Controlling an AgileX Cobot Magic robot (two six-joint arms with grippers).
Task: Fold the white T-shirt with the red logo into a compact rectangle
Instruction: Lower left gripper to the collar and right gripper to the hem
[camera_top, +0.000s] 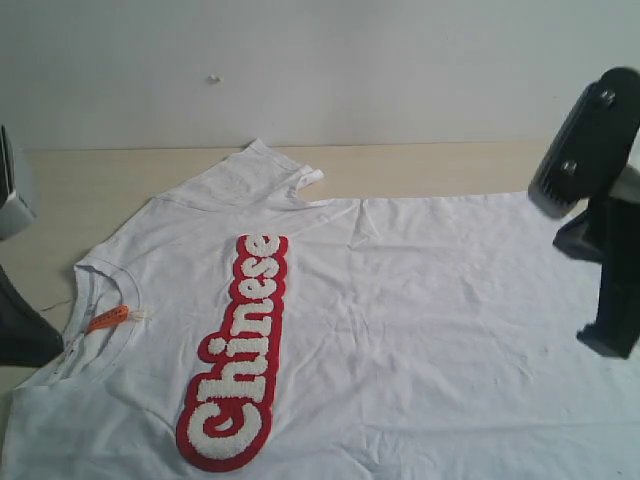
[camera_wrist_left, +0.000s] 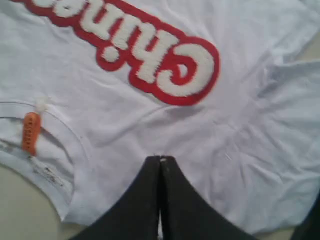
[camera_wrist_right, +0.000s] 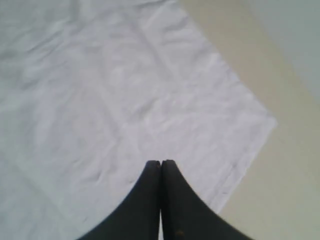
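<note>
The white T-shirt (camera_top: 400, 320) lies spread flat on the table, its neck at the left with a small orange tag (camera_top: 108, 319). The red logo (camera_top: 238, 355) runs across its chest and also shows in the left wrist view (camera_wrist_left: 140, 55). One sleeve (camera_top: 262, 175) lies at the far edge. My left gripper (camera_wrist_left: 161, 159) is shut and empty, hovering over the shirt (camera_wrist_left: 165, 125) beside the collar (camera_wrist_left: 50, 170). Over the hem corner (camera_wrist_right: 250, 125) of the shirt, my right gripper (camera_wrist_right: 161, 162) is shut with nothing in it. In the exterior view the grippers show at the edges.
A pale wooden table (camera_top: 450, 165) carries the shirt, with a white wall behind. The right arm's dark gripper (camera_top: 600, 210) hangs over the table's right side, and the left arm's gripper (camera_top: 20, 330) stands at the left edge. Bare tabletop (camera_wrist_right: 285, 165) lies beyond the hem.
</note>
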